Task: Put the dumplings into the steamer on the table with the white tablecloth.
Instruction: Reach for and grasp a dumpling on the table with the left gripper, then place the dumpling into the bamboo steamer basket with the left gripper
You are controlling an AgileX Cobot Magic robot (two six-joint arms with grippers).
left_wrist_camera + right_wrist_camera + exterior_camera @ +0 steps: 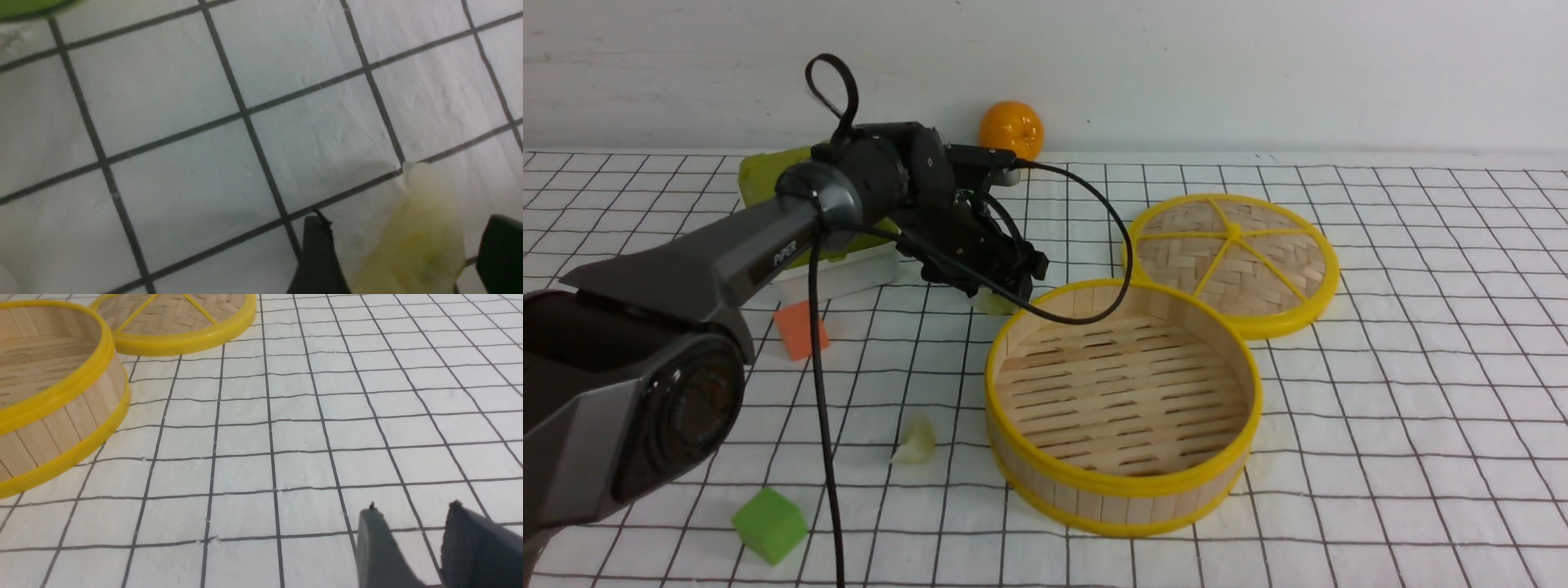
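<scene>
My left claw [404, 253] pinches a dumpling [412, 241] just beside the steamer [1123, 490].
My right claw [412, 547] hovers slightly spread above the worktop [286, 428].

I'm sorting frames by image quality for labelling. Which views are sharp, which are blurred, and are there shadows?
Front view: sharp, evenly lit; the round bamboo steamer shows clear slats. Left wrist view: the pale translucent crescent dumpling between the left end effector fingers is out of focus, with a faint shadow on the white grid-printed tablecloth. Right wrist view: cloth crisp, right end effector slightly soft.
</scene>
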